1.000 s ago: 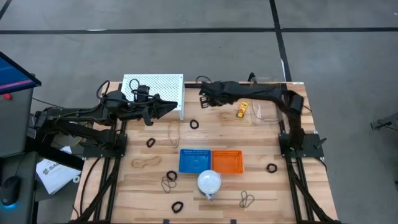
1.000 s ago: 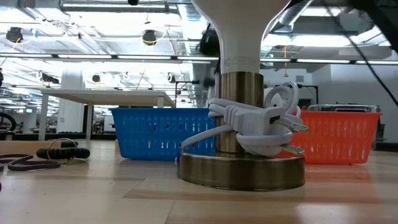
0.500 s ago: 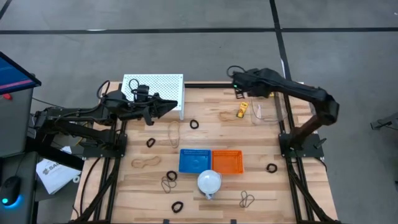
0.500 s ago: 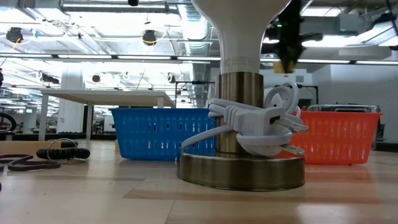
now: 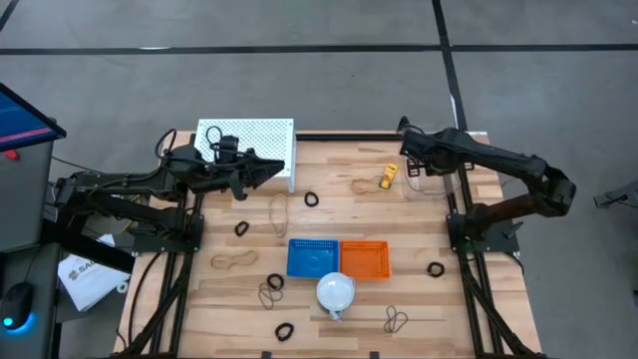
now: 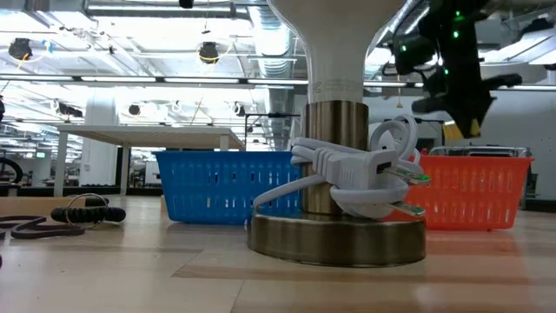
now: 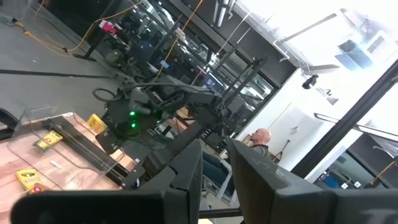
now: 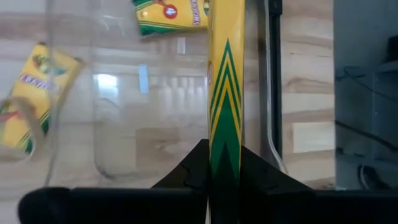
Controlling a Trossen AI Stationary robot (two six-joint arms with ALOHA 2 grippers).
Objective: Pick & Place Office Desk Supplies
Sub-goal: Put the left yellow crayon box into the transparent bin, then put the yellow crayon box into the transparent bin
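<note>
Three yellow crayon packs show in the right wrist view. One [image 8: 225, 93] is clamped edge-on between the fingers of the right gripper [image 8: 225, 168], above the table's [image 5: 419, 299] far right corner. The other two [image 8: 34, 93] [image 8: 169, 11] lie on the wood by a clear plastic tray [image 8: 74, 143]; whether either lies inside it cannot be told.

From above I count three tan rubber-band loops [image 5: 278, 211] [image 5: 234, 261] [image 5: 361, 184], five black rings [image 5: 312, 199] [image 5: 240, 228] [image 5: 435, 268] [image 5: 284, 330] and two dark band tangles [image 5: 269, 291] [image 5: 396, 320].

Two baskets, blue [image 5: 312, 256] and orange [image 5: 364, 257], sit touching mid-table; only mesh floors show.

The left gripper [image 5: 274, 170] waits near the far left corner, with a narrow gap between its fingers and nothing in them.
</note>
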